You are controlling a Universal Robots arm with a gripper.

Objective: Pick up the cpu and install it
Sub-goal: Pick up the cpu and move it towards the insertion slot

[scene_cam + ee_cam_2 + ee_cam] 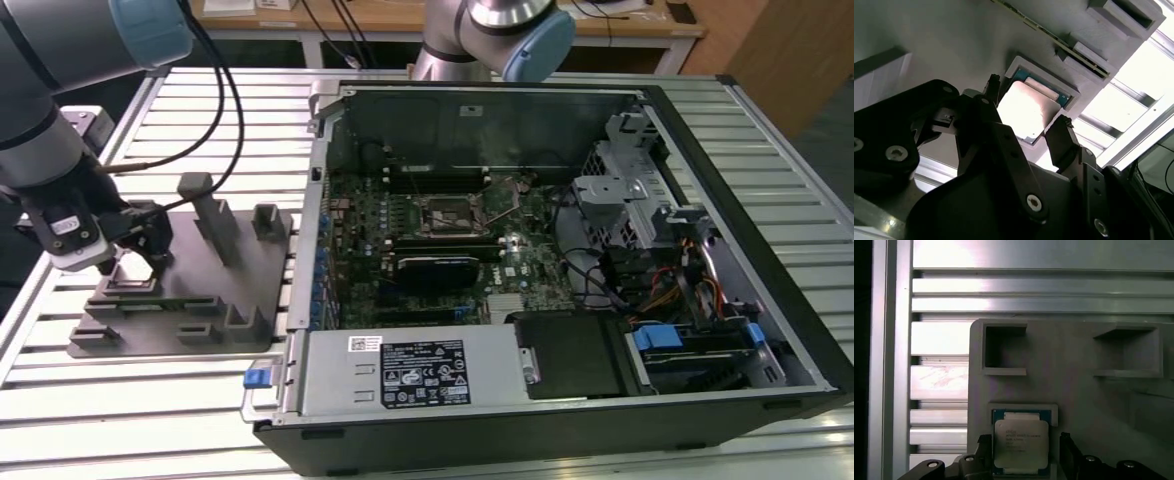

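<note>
The job had barely begun: the cpu (1020, 447) lay in its pocket on the grey block (200, 295), at nine o'clock from the computer case (481, 125) in the exterior view, with the gripper (139, 262) spread apart astride it and the socket (445, 212) apparently unfilled

Shiny metal top on cpu (1020, 446); matt grey plastic fixture block (1069, 390).

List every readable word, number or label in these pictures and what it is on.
cpu: faint printed lines on its metal top, too blurred to read.
Black label on the power supply box: too small to read.
White sticker beside it: too small to read.
</note>
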